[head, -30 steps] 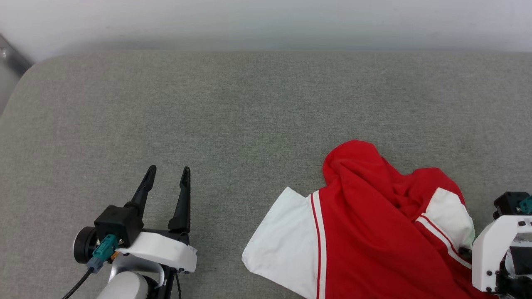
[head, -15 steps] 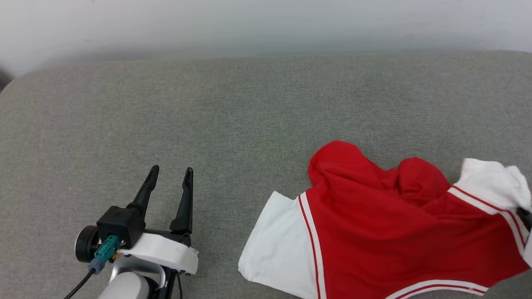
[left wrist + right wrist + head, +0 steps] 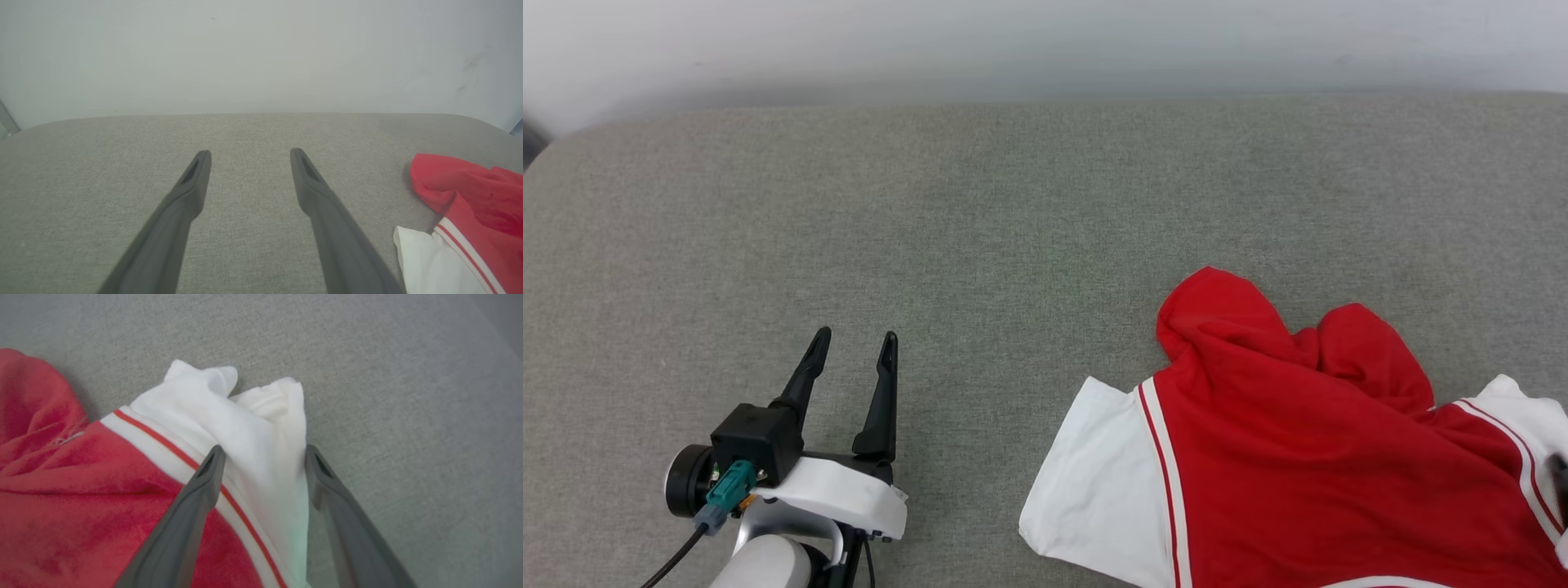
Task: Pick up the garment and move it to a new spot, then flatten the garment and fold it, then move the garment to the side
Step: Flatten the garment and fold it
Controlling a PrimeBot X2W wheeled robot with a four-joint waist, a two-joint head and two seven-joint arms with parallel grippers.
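Observation:
The garment (image 3: 1298, 457), a red jersey with white sleeves and red-and-white trim, lies crumpled on the grey surface at the lower right of the head view. Its lettering is hidden. In the right wrist view my right gripper (image 3: 263, 453) stands open, jaws wide apart, astride the bunched white sleeve (image 3: 249, 416) of the garment (image 3: 61, 490), which lies loose between them. A dark fingertip (image 3: 1558, 478) of it peeks in at the head view's right edge. My left gripper (image 3: 851, 341) rests open and empty at the lower left, well left of the garment (image 3: 470, 192).
The grey fabric-covered surface (image 3: 980, 229) stretches wide to the left of and beyond the garment. Its far edge meets a pale wall (image 3: 1045, 41), and its far left corner is rounded. Under my left gripper (image 3: 249, 157) there is bare surface.
The right sleeve has been drawn out to the right and laid down, spreading the red body. The right jaws, shut before, now stand apart. The left arm has not moved.

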